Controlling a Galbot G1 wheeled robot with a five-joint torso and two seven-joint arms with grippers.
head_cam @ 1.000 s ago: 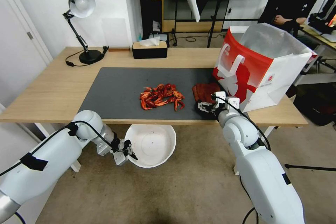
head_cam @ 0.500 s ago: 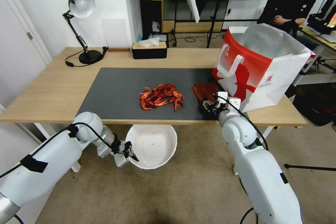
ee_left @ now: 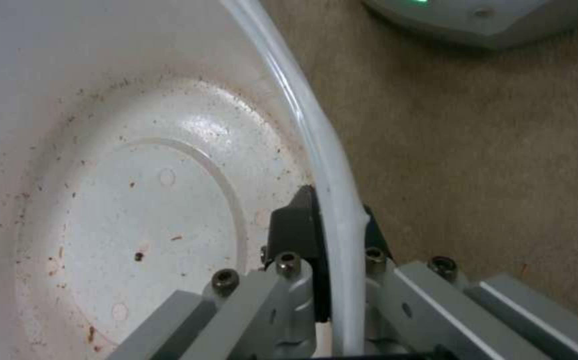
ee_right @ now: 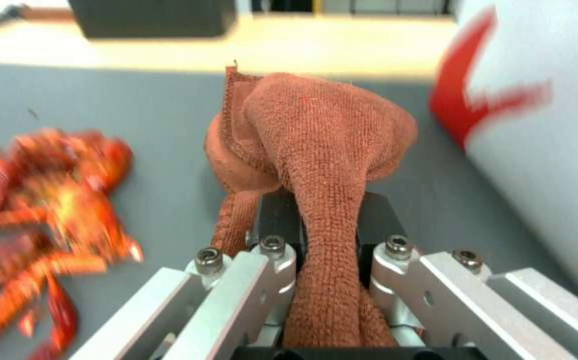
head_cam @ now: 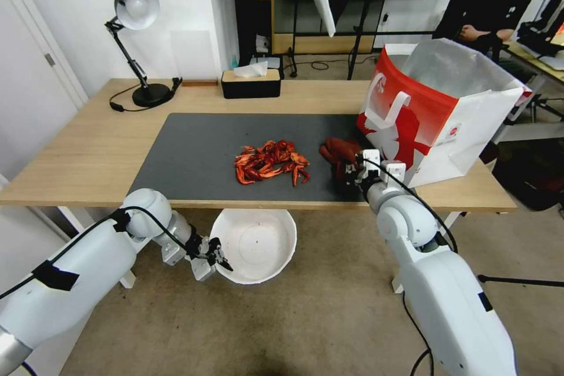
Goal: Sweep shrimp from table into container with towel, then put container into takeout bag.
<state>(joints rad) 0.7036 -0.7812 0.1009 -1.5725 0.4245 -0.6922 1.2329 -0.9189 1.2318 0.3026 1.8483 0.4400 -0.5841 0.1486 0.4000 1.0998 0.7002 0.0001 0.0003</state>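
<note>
Left claw point(head_cam: 218, 258) below the near edge of the table point(head_cam: 88, 153), clenched on the rim of the white container point(head_cam: 254, 245): one finger point(ee_left: 294, 227) inside the wall, the other outside, the plastic pinched between. Container held out just beyond that claw, under the table edge, mouth tilted up toward the tabletop, inside speckled with small reddish flecks. Carpet underneath.

Up on the dark grey mat point(head_cam: 194, 153), a pile of shrimp point(head_cam: 269, 163), glossy red-orange, well above and past the left claw, and just to the left of the right claw.

Right claw point(head_cam: 352, 171) low over the mat's near right corner, gripping the rust-red towel point(head_cam: 339, 151); cloth squeezed between the two fingers point(ee_right: 278, 220) and bunched into a lump past the tips. Towel close beside the shrimp, not touching.

Immediately right of that claw, the red and white takeout bag point(head_cam: 435, 111), upright, mouth open, silver lining showing.
</note>
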